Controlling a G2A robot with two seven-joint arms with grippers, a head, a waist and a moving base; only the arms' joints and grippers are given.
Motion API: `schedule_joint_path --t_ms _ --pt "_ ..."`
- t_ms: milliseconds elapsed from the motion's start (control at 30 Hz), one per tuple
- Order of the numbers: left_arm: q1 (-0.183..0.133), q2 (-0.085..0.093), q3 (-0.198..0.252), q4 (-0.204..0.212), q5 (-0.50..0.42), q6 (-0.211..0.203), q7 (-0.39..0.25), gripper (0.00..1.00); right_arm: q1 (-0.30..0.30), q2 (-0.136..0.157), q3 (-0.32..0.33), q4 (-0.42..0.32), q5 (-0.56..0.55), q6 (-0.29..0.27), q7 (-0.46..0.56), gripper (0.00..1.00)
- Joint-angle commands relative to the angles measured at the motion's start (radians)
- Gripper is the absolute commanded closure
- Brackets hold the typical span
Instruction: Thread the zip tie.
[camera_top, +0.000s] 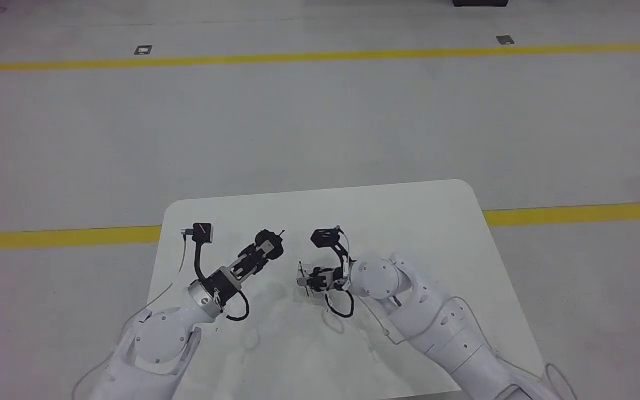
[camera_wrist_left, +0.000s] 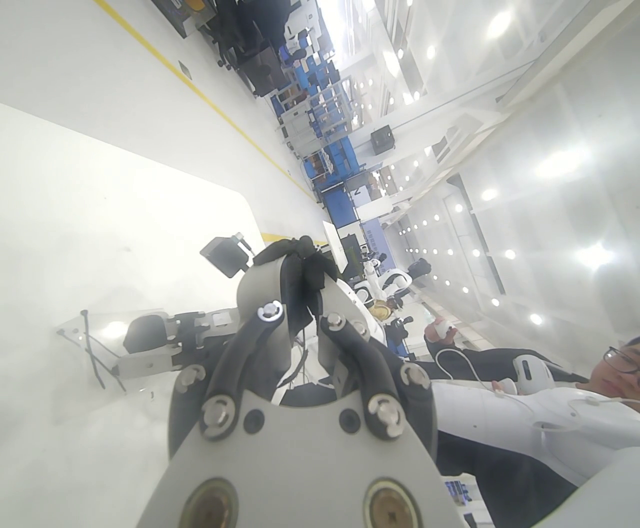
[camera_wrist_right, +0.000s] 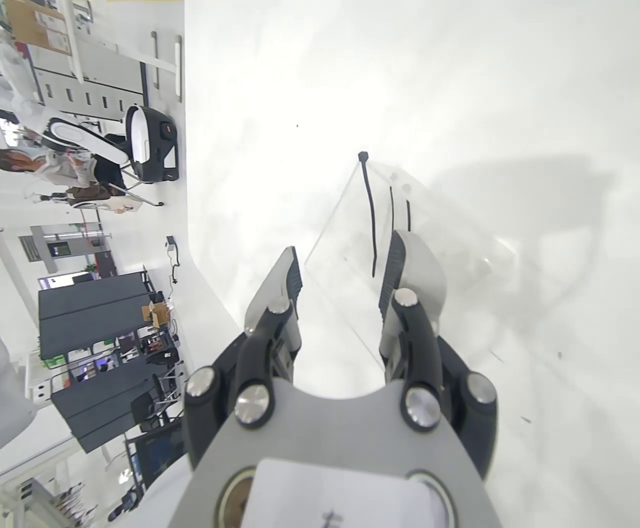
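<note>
A black zip tie (camera_wrist_right: 370, 220) is lying in a clear plastic holder (camera_wrist_right: 340, 250), which is sitting between the right gripper's (camera_wrist_right: 344, 245) spread fingers over the white table (camera_top: 420, 220). In the left wrist view, two ties are crossing inside the holder. The left gripper (camera_wrist_left: 300, 255) is hovering nearby with its fingers pressed together.

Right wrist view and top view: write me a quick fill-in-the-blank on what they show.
1. The zip tie is ____ in colour.
2. The right hand is ____, not shut.
3. The table under it is ____.
4. The floor line beyond the table is ____.
Missing words: black; open; white; yellow.
</note>
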Motion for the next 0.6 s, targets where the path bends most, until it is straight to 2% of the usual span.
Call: schedule_joint_path --t_ms 0,333,567 --pt "0.0 0.0 0.0 0.0 0.0 0.0 0.0 1.0 0.001 0.001 -0.004 -0.01 -0.014 0.014 0.008 0.68" --pt "0.0 0.0 0.0 0.0 0.0 0.0 0.0 1.0 0.029 -0.009 -0.038 0.008 -0.029 0.043 0.023 0.72" --pt "0.0 0.0 0.0 0.0 0.0 0.0 0.0 1.0 0.039 -0.016 -0.059 0.019 -0.042 0.061 0.015 0.79"
